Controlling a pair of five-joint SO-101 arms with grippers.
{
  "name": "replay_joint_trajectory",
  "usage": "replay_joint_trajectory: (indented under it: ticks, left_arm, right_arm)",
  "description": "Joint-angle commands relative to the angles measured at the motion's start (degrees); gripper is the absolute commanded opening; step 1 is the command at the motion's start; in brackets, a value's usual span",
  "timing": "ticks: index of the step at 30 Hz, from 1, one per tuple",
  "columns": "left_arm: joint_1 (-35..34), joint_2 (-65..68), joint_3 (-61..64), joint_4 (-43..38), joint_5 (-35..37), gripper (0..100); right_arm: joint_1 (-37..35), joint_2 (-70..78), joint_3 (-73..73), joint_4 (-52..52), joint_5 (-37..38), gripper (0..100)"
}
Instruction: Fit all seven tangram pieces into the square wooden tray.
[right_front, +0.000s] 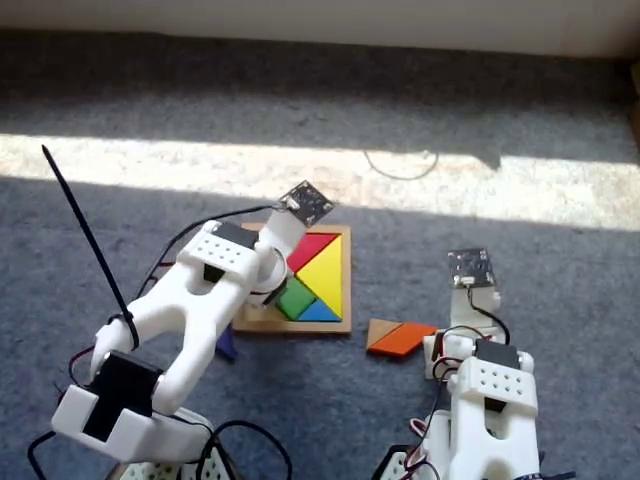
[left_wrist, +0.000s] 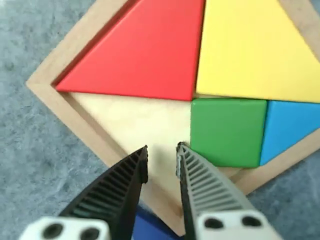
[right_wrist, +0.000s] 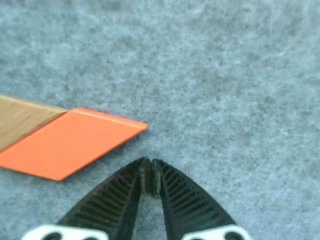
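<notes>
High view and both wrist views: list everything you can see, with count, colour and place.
wooden tray: one, light wood, on the carpet, part of its floor bare
red triangle: one, in the tray
yellow triangle: one, in the tray beside the red triangle
green square: one, in the tray
blue triangle: one, light blue, in the tray against the green square
dark blue piece: one, on the carpet beside the tray
orange parallelogram: one, on the carpet
tan piece: one, touching the orange parallelogram
carpet: grey
left hand: part shut, over the tray's bare floor
right hand: shut, near the orange parallelogram
</notes>
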Motion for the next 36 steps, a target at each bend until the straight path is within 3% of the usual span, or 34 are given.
replay_joint_trajectory:
  ticks: [1,9,20,23,28,36]
  left_arm:
    - [3.91,-1.98,-0.22,-1.67,-0.26,11]
    - [4.88,-4.09,-1.8,-0.79,-0.09,11]
    - [1.98,-25.63,-7.78,17.49,-0.09,12]
    - [3.03,-27.03,-7.69,19.78,-0.09,13]
    - [5.14,-23.87,-7.87,19.52,1.32,26]
    - [15.43,-15.25,-8.04,10.9,6.59,28]
  right_arm:
    - [0.75,-0.04,0.22,-1.98,-0.18,0.4]
    - [0.75,-0.04,0.22,-1.98,-0.18,0.4]
    - [1.01,-0.04,-0.04,-1.98,-0.44,0.4]
    - [4.53,-0.04,-0.22,-2.07,-0.62,0.4]
    - [10.51,-0.04,-0.31,-4.09,-4.92,0.4]
    - [22.11,-0.13,-2.68,-7.25,-12.48,0.4]
